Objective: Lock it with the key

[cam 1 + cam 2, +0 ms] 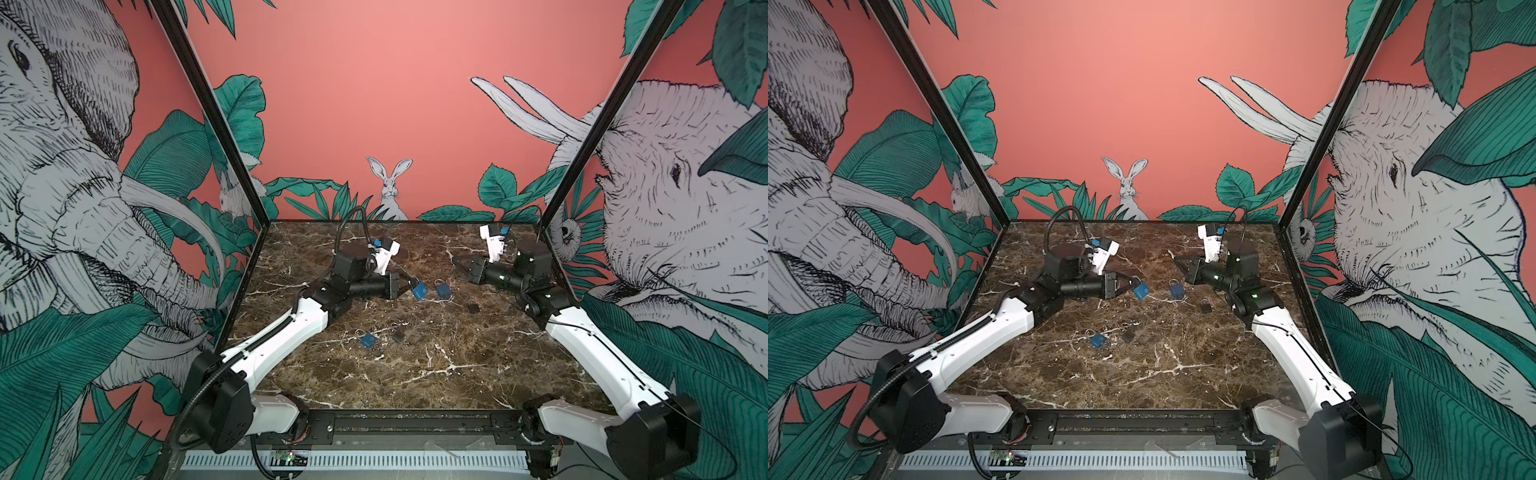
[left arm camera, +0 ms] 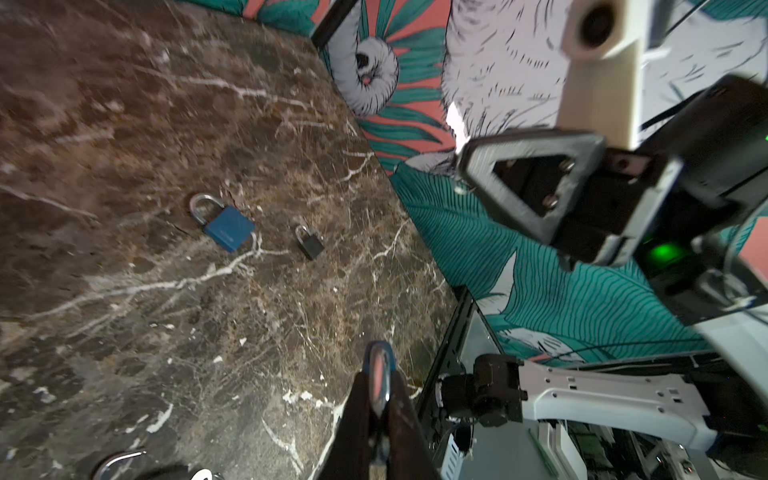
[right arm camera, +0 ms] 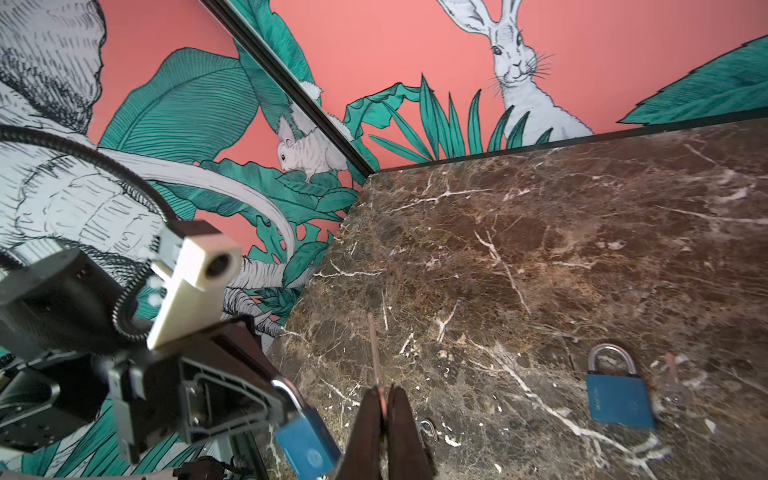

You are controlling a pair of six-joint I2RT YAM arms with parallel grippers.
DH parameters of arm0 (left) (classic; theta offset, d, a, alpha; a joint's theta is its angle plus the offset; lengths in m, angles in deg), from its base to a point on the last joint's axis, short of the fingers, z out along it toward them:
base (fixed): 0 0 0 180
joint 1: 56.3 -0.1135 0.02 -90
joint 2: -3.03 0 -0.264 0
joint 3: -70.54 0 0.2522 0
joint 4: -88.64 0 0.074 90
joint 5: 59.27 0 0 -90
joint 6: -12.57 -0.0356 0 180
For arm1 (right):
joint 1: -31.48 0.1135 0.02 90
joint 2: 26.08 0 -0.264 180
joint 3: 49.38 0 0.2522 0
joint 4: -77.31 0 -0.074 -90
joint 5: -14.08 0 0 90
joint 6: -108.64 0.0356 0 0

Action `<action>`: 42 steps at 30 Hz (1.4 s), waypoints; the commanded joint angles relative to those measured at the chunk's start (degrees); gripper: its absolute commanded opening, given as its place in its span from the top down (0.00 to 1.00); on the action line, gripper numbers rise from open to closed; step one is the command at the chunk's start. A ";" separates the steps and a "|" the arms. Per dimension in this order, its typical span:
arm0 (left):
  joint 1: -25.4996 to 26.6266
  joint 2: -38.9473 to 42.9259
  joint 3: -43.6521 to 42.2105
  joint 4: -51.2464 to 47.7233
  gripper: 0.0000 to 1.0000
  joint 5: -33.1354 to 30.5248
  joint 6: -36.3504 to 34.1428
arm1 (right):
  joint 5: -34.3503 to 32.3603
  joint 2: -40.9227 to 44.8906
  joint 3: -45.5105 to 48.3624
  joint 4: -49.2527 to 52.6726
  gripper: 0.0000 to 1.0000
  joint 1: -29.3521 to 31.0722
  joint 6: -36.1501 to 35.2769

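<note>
Blue square padlock (image 1: pixel 419 291) hangs by its steel shackle (image 2: pixel 380 374) from the clamped left gripper (image 1: pixel 405 286), left of the right gripper (image 1: pixel 456 262), which pinches a slim metal key (image 3: pixel 376 353) aimed past it.

Worktop (image 1: pixel 415 374), brown marble, white-veined; pink mural walls (image 1: pixel 374 104): rabbit (image 1: pixel 390 187) at back, elephant (image 1: pixel 62 174) each side, green leaves (image 1: pixel 174 153); black frame posts (image 1: pixel 210 112); white slotted duct (image 1: pixel 374 460) in front

Even bright light, soft shadows, wide-angle edge warp, wrist cams blurry
</note>
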 commanded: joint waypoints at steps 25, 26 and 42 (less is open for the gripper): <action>10.02 -29.83 11.11 2.51 1.00 -4.61 6.74 | -6.20 2.08 -1.41 8.64 1.00 -0.62 -3.28; 10.04 -30.65 11.44 2.90 1.00 -4.26 7.15 | -6.20 2.01 -1.42 8.51 1.00 -0.62 -3.23; 11.03 -36.43 12.76 5.12 1.00 -1.93 10.66 | -5.88 1.37 -1.10 7.98 1.00 -0.62 -3.13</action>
